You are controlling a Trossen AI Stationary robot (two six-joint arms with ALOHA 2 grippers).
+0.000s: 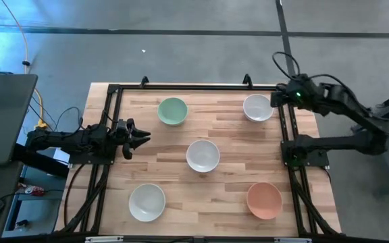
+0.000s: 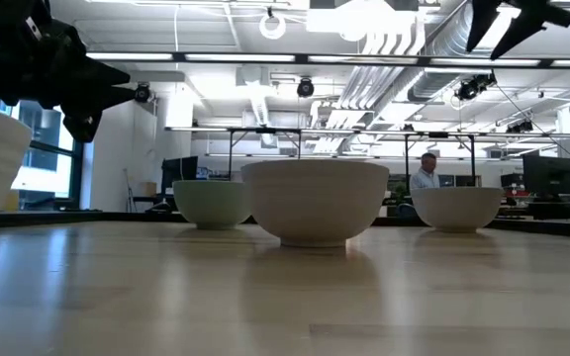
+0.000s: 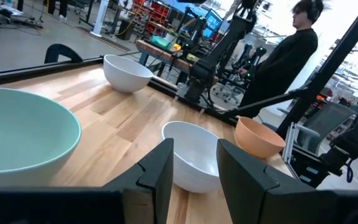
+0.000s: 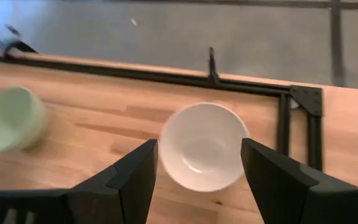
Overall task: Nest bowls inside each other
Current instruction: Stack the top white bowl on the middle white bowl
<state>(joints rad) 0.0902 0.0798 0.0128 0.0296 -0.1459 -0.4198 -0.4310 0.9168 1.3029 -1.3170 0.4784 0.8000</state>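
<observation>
The right pincer (image 1: pixel 273 101) hangs with its fingers spread wide above the white bowl (image 1: pixel 257 107) at the far right corner of the worktop (image 1: pixel 221 196), gripping nothing. The left pincer (image 1: pixel 140 137) waits over the left edge, fingers apart and empty. The pale green bowl (image 1: pixel 172 111) sits far left, another white bowl (image 1: pixel 202 155) at the centre, an off-white bowl (image 1: pixel 146 202) near left, and the salmon-orange bowl (image 1: pixel 264 200) near right, all well apart.
</observation>
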